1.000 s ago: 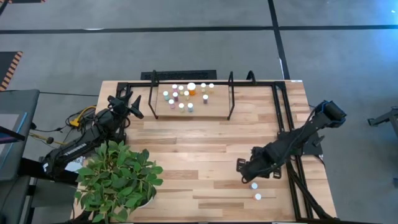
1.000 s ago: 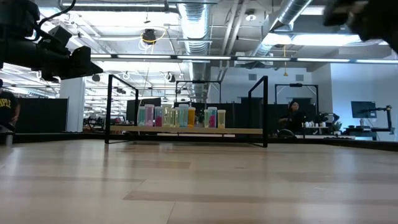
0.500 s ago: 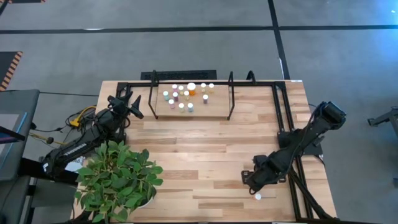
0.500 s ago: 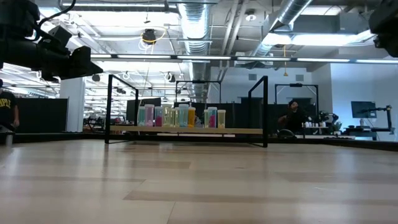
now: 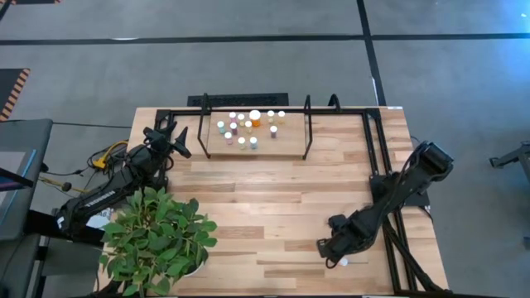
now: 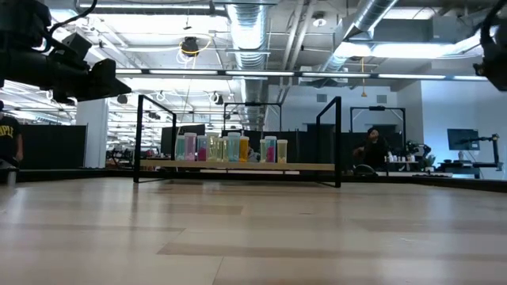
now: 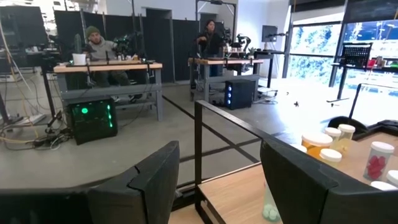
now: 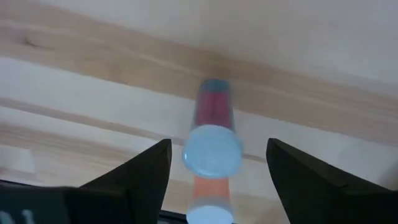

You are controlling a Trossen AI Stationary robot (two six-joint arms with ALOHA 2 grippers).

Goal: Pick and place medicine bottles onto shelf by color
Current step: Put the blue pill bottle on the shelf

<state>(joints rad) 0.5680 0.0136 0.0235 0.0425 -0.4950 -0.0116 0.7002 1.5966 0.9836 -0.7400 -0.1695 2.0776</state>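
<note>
The right wrist view shows the right hand (image 8: 214, 168), fingers apart, directly over a pink medicine bottle (image 8: 212, 134) on the surface (image 8: 93, 56).

An open ceiling of silver ducts (image 6: 242, 32) and strip lights hangs over the room, and everything below can be placed from the grey workbench (image 7: 106, 78) standing on the grey concrete floor (image 7: 68, 163). Under that bench a computer tower (image 7: 92, 119) glows green, behind it stand dark partition panels (image 7: 155, 40) and a seated person (image 7: 99, 50), and beside it a second bench (image 7: 227, 68) has another person (image 7: 210, 37) standing at it. Farther from the workbench on that same side, large bright windows (image 7: 339, 56) let daylight in.
</note>
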